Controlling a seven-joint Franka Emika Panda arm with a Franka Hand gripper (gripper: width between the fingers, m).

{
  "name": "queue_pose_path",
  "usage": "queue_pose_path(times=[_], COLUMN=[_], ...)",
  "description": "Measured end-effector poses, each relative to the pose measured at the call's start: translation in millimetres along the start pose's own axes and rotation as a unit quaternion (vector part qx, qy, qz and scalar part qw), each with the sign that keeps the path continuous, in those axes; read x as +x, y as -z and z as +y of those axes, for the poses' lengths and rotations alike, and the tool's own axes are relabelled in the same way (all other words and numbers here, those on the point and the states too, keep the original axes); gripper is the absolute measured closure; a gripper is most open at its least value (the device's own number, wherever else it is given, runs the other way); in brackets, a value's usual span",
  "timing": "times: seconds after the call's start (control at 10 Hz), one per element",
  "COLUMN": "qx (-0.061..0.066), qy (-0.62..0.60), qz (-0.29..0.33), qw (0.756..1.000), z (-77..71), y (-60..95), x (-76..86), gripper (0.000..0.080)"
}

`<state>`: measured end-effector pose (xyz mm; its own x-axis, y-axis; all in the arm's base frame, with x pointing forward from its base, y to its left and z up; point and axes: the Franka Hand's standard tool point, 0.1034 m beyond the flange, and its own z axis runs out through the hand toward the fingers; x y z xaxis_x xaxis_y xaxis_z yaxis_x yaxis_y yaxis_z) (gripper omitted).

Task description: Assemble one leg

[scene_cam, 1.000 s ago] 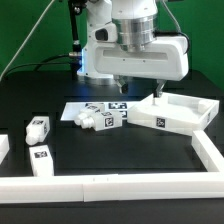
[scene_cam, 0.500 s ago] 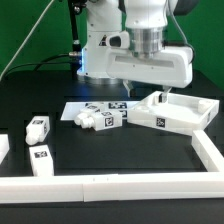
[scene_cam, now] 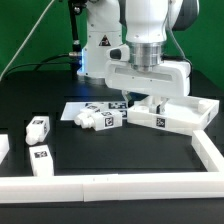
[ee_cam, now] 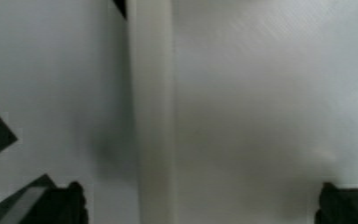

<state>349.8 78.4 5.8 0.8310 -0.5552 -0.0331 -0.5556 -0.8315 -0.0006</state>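
**A:** What carries tags?

**B:** Black-and-white square tags, too small to read. 2 are on the tabletop's (scene_cam: 192, 116) side walls, several are on the marker board (scene_cam: 72, 107) at mid-counter, and at least 1 is on each of 4 legs. A leg (scene_cam: 88, 117) and a second leg (scene_cam: 109, 120) lie on that board. A third leg (scene_cam: 38, 127) and a fourth leg (scene_cam: 42, 160) sit towards the counter's near corner on the exterior view's left.

**A:** And the gripper (scene_cam: 150, 103)?

**B:** It is low over the tabletop, a little right of mid-counter in the exterior view. In the wrist view its fingertips (ee_cam: 48, 203) are wide apart either side of a raised white rim, gripping nothing.
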Motion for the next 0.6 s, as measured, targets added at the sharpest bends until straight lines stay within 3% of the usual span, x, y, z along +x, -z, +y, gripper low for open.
queue_pose_path(times=[0.1,0.2,0.3,0.4,0.5,0.6], qx=[0.000,0.000,0.000,0.000,0.000,0.001], qy=[0.002,0.003,0.004,0.005,0.006,0.007], qz=[0.000,0.000,0.000,0.000,0.000,0.001], qw=[1.000,1.000,1.000,1.000,1.000,1.000], z=[0.1,0.1,0.1,0.2,0.2,-0.3], y=[-0.1,-0.2,-0.2,-0.2,-0.3,0.3], x=[-0.1,-0.1,-0.1,-0.2,-0.2,0.5], gripper=[0.0241,0.0241,0.0425,0.0561,0.0561,0.0729])
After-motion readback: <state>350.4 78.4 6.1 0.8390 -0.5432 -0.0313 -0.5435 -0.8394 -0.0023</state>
